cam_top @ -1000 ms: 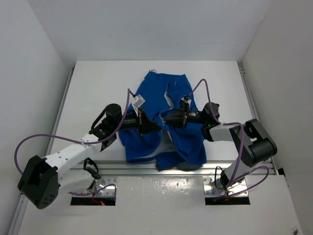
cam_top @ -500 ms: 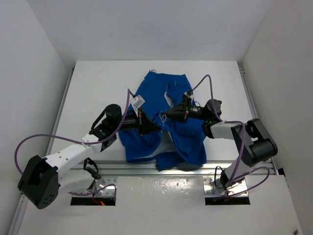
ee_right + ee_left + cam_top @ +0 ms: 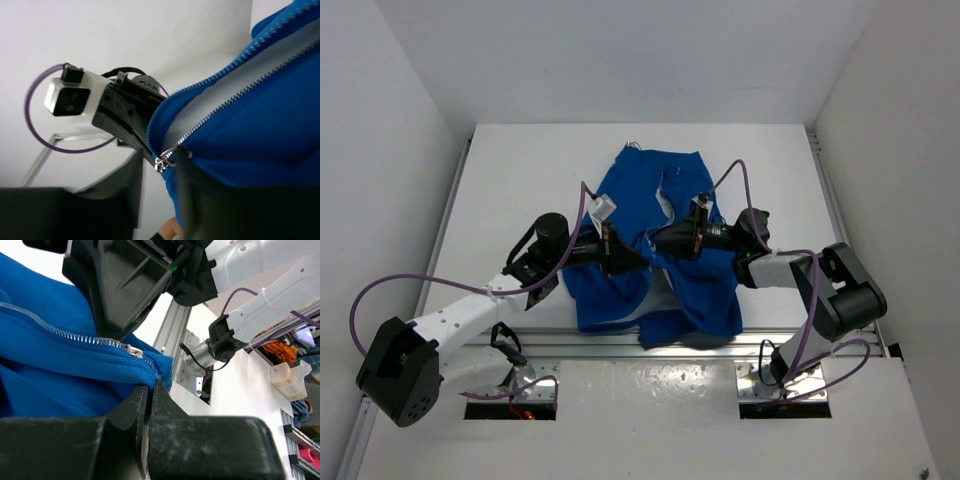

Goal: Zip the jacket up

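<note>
The right tool (image 3: pixel 660 243) lifted toward the collar, then sank back by the slider (image 3: pixel 167 154), its grip unclear, while the left tool (image 3: pixel 646 260) stayed clenched on the jacket (image 3: pixel 638 185), so little zip was gained.

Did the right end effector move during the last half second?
Yes: the right end effector shifted slightly toward the near aluminium rail, over the bright blue fabric jacket.

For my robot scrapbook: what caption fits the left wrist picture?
Left gripper pinching the blue jacket near its zipper slider.
</note>
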You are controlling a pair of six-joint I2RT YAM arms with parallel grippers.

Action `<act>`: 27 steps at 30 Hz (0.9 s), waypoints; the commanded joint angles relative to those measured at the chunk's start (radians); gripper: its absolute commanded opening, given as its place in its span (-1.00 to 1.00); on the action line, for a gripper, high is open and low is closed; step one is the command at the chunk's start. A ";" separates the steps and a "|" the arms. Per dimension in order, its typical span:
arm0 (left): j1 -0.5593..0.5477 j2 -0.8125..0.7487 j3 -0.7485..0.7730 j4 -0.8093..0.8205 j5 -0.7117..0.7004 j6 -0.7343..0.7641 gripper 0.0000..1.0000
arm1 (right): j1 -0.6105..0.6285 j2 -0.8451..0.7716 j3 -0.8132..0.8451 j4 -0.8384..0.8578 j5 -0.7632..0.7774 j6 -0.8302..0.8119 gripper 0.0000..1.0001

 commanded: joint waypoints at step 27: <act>0.001 -0.001 0.016 0.087 0.003 0.006 -1.00 | 0.051 0.024 0.048 0.195 0.049 0.050 -0.12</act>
